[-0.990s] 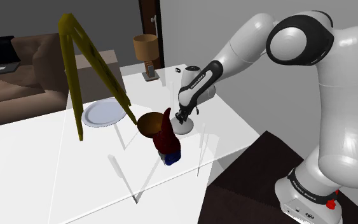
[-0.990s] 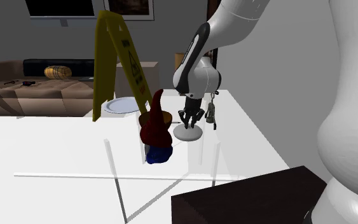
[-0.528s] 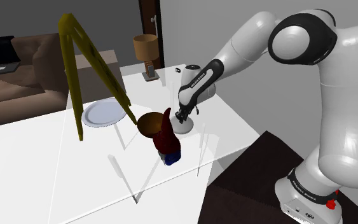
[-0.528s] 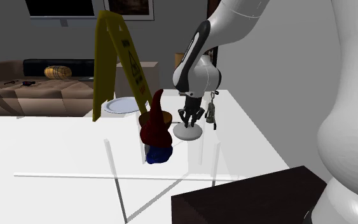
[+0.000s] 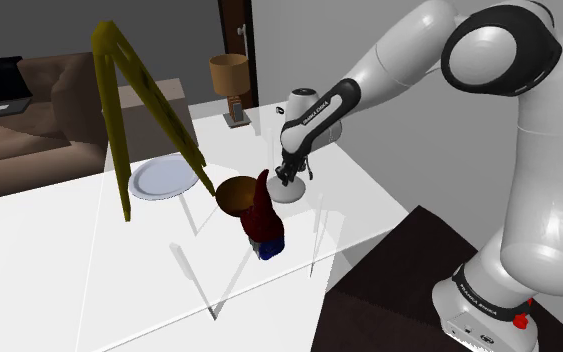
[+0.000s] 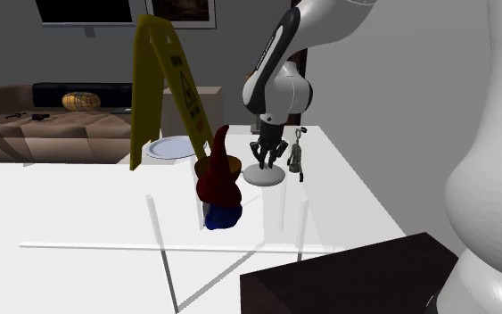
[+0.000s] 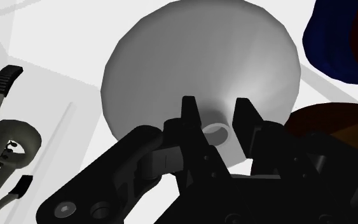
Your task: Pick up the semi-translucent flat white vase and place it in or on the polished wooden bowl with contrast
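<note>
The flat white vase (image 5: pixel 287 190) (image 6: pixel 264 176) is a wide disc-shaped body (image 7: pixel 203 63) with a narrow neck, hanging just above the white table (image 5: pixel 59 250). My gripper (image 5: pixel 290 173) (image 6: pixel 267 161) (image 7: pixel 217 121) is shut on the neck from above, one black finger on either side of the opening. The brown wooden bowl (image 5: pixel 233 195) (image 6: pixel 231 163) (image 7: pixel 323 121) rests on the table just beside the vase, toward the shoulder view's left. It is partly hidden behind a gnome figure.
A gnome (image 5: pixel 262 218) (image 6: pixel 219 187) with a red hat and blue body stands in front of the bowl. A tall yellow folding sign (image 5: pixel 129 110) straddles a white plate (image 5: pixel 161 179). A metal hand tool (image 6: pixel 297 159) (image 7: pixel 6 146) lies beside the vase. A lamp (image 5: pixel 230 85) stands at the back.
The arm has risen, and the vase, clasped by its neck, has lifted a little off the table. The bowl and gnome have not moved.
</note>
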`<move>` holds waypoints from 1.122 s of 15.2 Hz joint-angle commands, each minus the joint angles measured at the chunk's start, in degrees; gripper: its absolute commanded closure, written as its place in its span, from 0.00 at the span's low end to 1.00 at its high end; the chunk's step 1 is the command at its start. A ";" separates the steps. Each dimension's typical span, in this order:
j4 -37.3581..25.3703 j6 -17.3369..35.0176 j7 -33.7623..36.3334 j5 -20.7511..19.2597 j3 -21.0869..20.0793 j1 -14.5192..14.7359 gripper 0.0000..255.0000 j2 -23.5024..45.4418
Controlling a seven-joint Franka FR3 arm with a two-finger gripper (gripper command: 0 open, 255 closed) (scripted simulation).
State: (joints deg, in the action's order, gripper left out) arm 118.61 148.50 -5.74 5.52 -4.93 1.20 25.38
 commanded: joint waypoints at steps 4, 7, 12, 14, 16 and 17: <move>-0.19 -3.06 0.25 -0.05 0.01 -0.05 1.00 -2.87; -0.35 -4.93 0.41 -0.07 0.00 -0.08 1.00 -4.58; -0.86 -8.11 0.66 -0.11 0.00 -0.14 1.00 -7.26; -1.15 -9.41 0.77 -0.12 0.00 -0.16 1.00 -8.28; -1.49 -10.73 0.87 -0.14 0.00 -0.18 1.00 -9.25; -1.68 -11.39 0.92 -0.15 0.00 -0.19 1.00 -9.73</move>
State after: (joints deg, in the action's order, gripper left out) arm 116.96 137.79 -4.82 5.36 -4.93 1.05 16.30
